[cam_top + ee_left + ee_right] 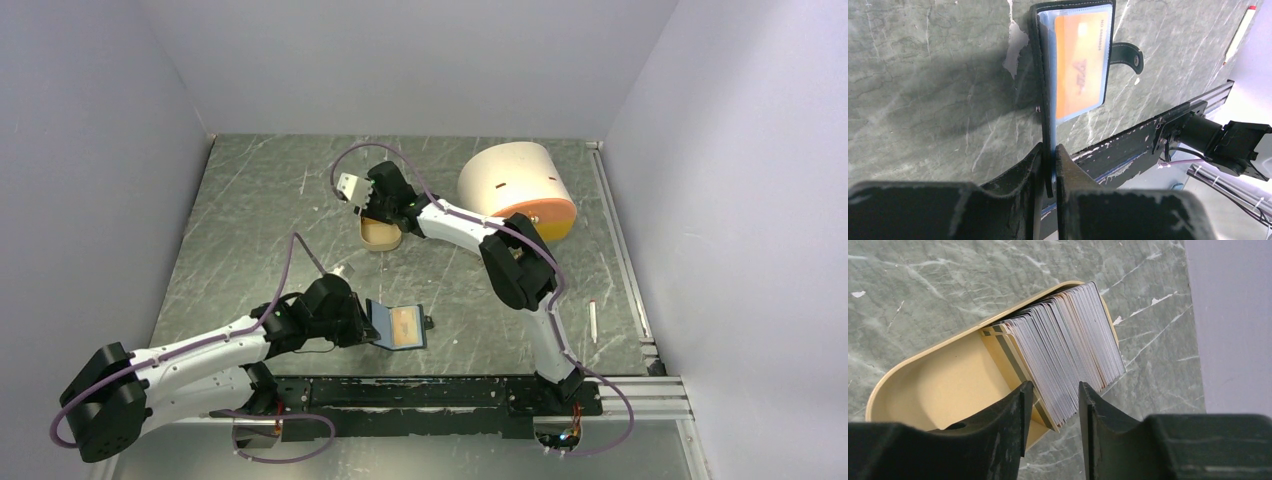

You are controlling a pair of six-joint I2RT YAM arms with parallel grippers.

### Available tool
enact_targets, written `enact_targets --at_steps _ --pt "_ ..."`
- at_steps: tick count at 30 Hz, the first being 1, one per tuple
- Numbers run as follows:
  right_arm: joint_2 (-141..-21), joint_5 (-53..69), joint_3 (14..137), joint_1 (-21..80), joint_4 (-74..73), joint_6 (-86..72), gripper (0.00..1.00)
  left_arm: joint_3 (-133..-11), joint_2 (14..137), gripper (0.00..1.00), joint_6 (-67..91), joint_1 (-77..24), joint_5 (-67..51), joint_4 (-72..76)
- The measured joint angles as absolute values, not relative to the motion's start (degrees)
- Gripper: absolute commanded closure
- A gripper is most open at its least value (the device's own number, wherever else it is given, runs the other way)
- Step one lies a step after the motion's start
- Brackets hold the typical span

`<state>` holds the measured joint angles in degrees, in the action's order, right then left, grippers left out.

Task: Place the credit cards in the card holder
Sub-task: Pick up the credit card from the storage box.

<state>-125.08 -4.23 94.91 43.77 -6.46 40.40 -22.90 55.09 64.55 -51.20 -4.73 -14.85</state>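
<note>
Firstly, the left gripper (1048, 150) was clamped on the floppy card holder (1047, 75), opened against the table (923, 75) with an orange card (1080, 60) pocketed. The right gripper (1052, 390) hung parted over the credit cards (1068, 345) packed in the tan tray (938, 385); light, stiff and slick, they likely wanted an edge pinch.

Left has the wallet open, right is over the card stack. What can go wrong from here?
1. The right jaws straddle several tightly packed credit cards in the tan tray; closing could grab several at once.
2. The left jaws pinch only one edge of the card holder; pushing a card in may twist it or pull it free.
3. The facing pocket already holds an orange card; aiming there would likely jam.
</note>
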Motion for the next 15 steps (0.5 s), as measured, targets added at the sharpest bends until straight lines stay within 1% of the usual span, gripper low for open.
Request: enact_targets --at_steps 2,3,5,7,10,15 --pt "-125.1 -3.9 94.9 43.8 -6.7 40.4 0.61 -22.9 55.1 0.82 64.6 -51.2 -4.7 -14.9" --pt "-125.1 -3.7 94.9 43.8 -6.8 40.4 0.58 -22.9 55.1 0.82 64.6 -51.2 -4.7 -14.9" --pt "-125.1 -3.5 94.9 43.8 -7.0 40.5 0.48 -22.9 55.1 0.82 64.6 -51.2 -4.8 -14.9" --pt "-125.1 -3.2 94.9 43.8 -7.0 40.8 0.43 -22.9 55.1 0.82 64.6 -51.2 -4.7 -14.9" --pt "-125.1 -3.1 94.9 43.7 -7.1 41.5 0.37 -22.9 55.1 0.82 64.6 -51.2 -4.7 -14.9" --pt "-125.3 -3.2 94.9 43.7 -7.3 42.7 0.32 -22.9 55.1 0.82 64.5 -51.2 -4.7 -14.9"
